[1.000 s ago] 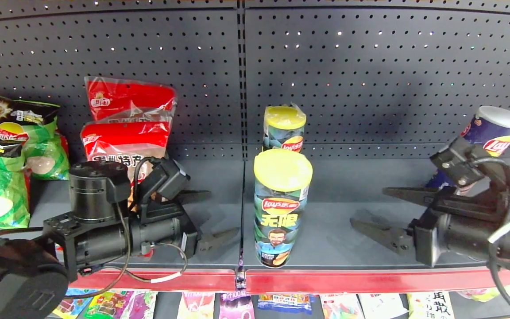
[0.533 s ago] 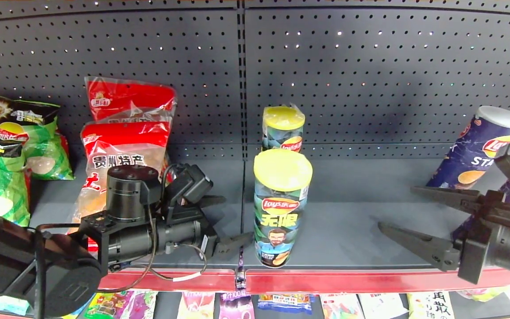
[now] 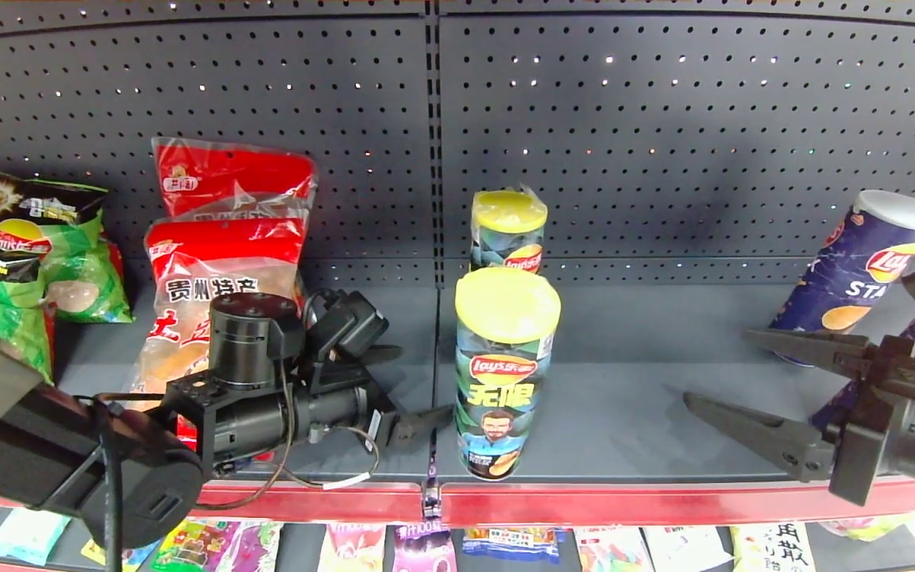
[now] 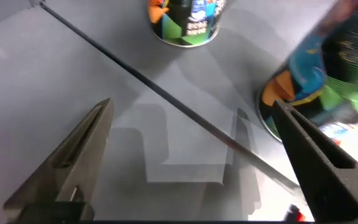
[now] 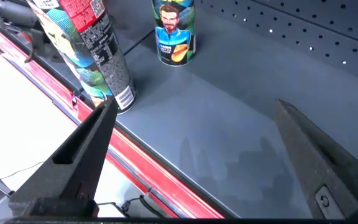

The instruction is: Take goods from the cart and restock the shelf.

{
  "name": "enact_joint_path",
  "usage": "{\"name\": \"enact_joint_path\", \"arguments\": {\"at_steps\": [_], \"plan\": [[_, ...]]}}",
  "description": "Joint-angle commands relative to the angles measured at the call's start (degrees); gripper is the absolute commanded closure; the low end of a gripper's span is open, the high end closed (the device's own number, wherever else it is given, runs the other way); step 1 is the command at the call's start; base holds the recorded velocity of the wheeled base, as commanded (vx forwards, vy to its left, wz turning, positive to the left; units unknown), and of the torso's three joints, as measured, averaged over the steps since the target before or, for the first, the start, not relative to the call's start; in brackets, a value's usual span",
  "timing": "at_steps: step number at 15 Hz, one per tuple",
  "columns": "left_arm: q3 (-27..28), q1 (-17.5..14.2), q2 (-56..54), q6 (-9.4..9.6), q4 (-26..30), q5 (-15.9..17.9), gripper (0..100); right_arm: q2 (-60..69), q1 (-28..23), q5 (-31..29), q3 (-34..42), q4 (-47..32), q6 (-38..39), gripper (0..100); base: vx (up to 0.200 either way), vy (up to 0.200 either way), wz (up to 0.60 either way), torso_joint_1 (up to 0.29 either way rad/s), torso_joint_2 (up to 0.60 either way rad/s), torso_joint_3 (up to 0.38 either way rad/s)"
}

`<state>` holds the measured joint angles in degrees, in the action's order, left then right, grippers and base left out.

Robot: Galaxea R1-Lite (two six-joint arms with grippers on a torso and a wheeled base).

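Flanking yellow-lidded chip can (image 3: 505, 373) with bearded-face label: left hand (image 3: 422, 381), right hand (image 3: 717, 365), both spread wide, holding nothing.

Dark grey perforated back wall (image 3: 664, 119)

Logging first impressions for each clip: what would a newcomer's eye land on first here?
The yellow-lidded chip can stands upright at the front edge of the shelf, with a second can behind it. The left gripper and right gripper, both open and empty, flank it. A blue can leans tilted at far right.
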<state>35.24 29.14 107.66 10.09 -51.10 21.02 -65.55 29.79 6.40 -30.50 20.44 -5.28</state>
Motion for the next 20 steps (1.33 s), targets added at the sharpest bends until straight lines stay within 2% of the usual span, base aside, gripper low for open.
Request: {"name": "enact_joint_path", "arguments": {"at_steps": [1,12,18,20], "plan": [[0.97,0.13,0.98,0.01,-0.05,-0.1,0,-0.28,0.0,0.02,-0.09,0.03,0.01,0,0.0,0.0,0.0,0.0,0.0,0.0],[0.62,1.89,0.71,0.01,-0.14,0.25,0,-0.72,-0.17,0.1,-0.35,0.12,0.09,0,0.0,0.0,0.0,0.0,0.0,0.0],[0.26,1.63,0.36,-0.07,-0.14,0.08,0,-0.9,-0.26,0.1,-0.26,0.12,0.18,0,0.0,0.0,0.0,0.0,0.0,0.0],[-0.7,0.57,-1.83,-0.34,-0.14,-0.1,0,-0.81,-0.26,0.1,0.27,0.12,0.18,0,0.0,0.0,0.0,0.0,0.0,0.0]]}}
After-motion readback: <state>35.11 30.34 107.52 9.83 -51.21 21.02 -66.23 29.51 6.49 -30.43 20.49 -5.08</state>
